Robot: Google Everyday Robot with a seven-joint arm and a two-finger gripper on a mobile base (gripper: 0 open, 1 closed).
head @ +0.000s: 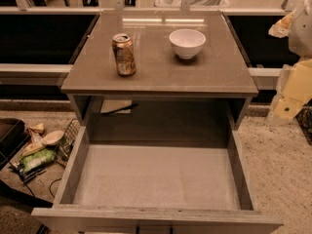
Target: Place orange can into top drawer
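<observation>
The orange can (124, 54) stands upright on the left part of the grey cabinet top (161, 69), with its silver top and pull tab showing. The top drawer (158, 177) is pulled out wide below the cabinet top, and its flat pale floor is bare. My gripper (286, 107) hangs at the right edge of the view on the pale arm, beside the cabinet's right side. It is far from the can and well above the drawer opening.
A white bowl (187, 42) sits on the cabinet top to the right of the can. Clutter and a wire basket (41, 147) lie on the floor left of the drawer. A rail and dark panels run behind the cabinet.
</observation>
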